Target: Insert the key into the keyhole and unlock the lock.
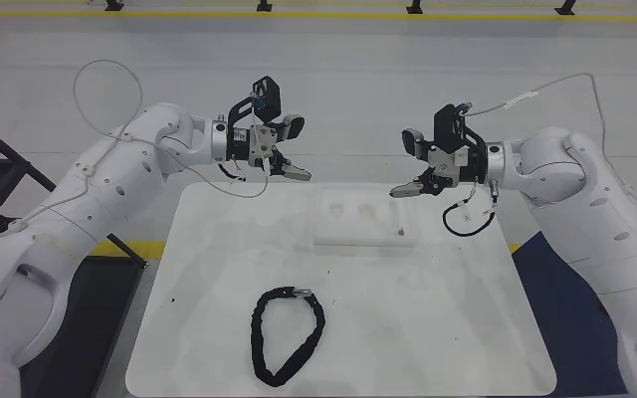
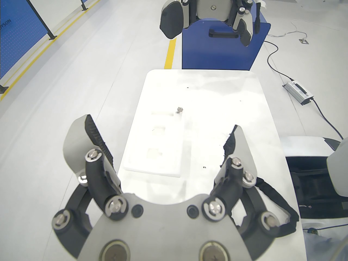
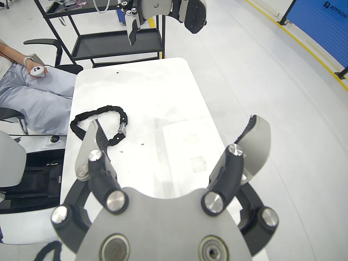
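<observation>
Holding left gripper [image 2: 161,123] and right gripper [image 3: 174,123] above the far edge of the white table [image 1: 199,328], jaws spread and empty, likely keeping clear of the small silver key [image 2: 179,109] on its white foam block [image 1: 343,237] and the black sleeved chain lock [image 3: 108,108] nearer the front.

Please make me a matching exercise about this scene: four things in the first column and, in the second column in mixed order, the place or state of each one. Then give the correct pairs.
Column one
1. chain lock
2. key
3. left hand
4. white block

Column two
A. open and empty, held in the air
B. small, lying on top of the white block
C. a black loop on the bare table, on its near half
D. flat on the table's far half, between the two arms

Pairs: 1-C, 2-B, 3-A, 4-D
</observation>
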